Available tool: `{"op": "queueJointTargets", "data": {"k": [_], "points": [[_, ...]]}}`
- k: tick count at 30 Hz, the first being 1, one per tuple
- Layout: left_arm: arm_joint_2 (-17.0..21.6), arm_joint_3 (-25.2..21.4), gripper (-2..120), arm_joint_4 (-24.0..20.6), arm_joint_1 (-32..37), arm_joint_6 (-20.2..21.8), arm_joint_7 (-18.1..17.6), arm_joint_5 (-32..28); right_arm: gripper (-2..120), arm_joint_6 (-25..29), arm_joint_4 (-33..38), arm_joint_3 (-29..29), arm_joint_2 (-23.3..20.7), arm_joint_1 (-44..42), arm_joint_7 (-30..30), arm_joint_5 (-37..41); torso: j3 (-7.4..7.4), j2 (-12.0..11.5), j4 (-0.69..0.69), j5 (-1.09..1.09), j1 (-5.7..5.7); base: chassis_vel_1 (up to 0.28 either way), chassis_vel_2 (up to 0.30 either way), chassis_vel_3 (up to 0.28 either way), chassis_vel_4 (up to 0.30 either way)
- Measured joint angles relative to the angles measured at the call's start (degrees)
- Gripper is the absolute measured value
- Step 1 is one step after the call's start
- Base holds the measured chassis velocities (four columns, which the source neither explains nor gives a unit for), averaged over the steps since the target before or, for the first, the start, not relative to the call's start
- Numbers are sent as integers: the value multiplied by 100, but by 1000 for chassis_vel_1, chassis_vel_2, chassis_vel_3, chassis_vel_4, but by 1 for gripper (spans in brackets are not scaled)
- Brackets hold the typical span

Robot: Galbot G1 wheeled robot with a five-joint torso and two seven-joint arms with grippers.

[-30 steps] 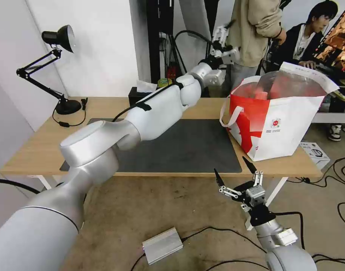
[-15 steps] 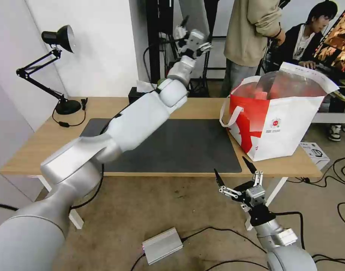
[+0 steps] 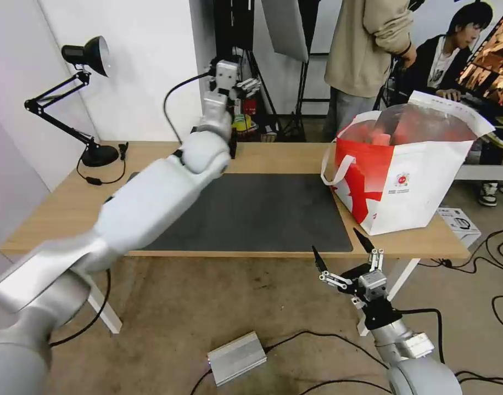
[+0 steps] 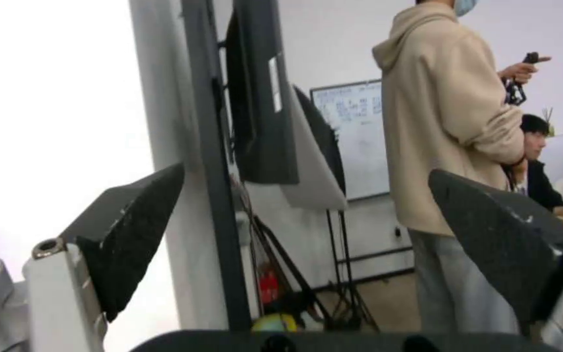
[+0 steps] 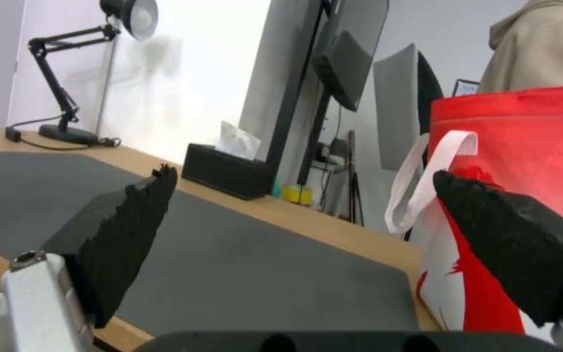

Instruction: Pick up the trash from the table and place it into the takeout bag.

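On the long light-wood surface no trash is seen beside the red-and-white takeout bag; both grippers, left and right, are held wide-fingered, nothing grasped.

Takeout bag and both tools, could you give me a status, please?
Left tool open, raised beyond table. Right tool open, in front of table edge. Takeout bag upright. Nothing obstructing.

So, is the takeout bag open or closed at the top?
Open: the takeout bag stands upright on the table, mouth spread, silvery lining visible.
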Motion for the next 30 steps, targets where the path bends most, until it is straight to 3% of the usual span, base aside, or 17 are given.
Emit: {"op": "queueJointTargets", "data": {"k": [7, 8, 13, 14, 17, 21, 23, 26, 30], "points": [[878, -1006, 100, -1209, 1135, 353, 253, -141, 100, 0, 0, 0, 0, 0, 0, 0, 0, 0, 1, -1, 0, 0, 0, 0, 0], [878, -1006, 100, -1209, 1135, 353, 253, -141, 100, 0, 0, 0, 0, 0, 0, 0, 0, 0, 1, -1, 0, 0, 0, 0, 0], [1435, -2200, 100, -2075, 2509, 363, 693, 21, 100, 0, 0, 0, 0, 0, 0, 0, 0, 0, 2, -1, -1, 0, 0, 0, 0], [1435, -2200, 100, -2075, 2509, 363, 693, 21, 100, 0, 0, 0, 0, 0, 0, 0, 0, 0, 2, -1, -1, 0, 0, 0, 0], [1663, -2801, 100, -2535, 3367, 226, 872, 184, 100, 0, 0, 0, 0, 0, 0, 0, -1, 0, 3, -1, -1, 0, 0, 0, 0], [1666, -3453, 100, -2913, 4165, 90, 1055, 469, 100, 0, 0, 0, 1, 0, 0, 0, 0, 0, 2, 0, -1, 0, 0, 0, 0], [1646, -3561, 100, -2965, 4297, 42, 1092, 534, 100, 0, 0, 0, 0, 0, 0, 0, -1, 0, 2, 0, -1, 0, 0, 0, 0], [1327, -4254, 100, -3158, 5156, -373, 1509, 1103, 100, 0, 0, 0, 0, 0, 0, 0, 0, 0, 1, 0, -1, 0, 0, 0, 0], [908, -4702, 100, -3200, 5812, -829, 1915, 1648, 100, 0, 0, 0, 0, 0, 0, 0, 0, -1, 2, -1, -1, 0, 0, 0, 0]]}}
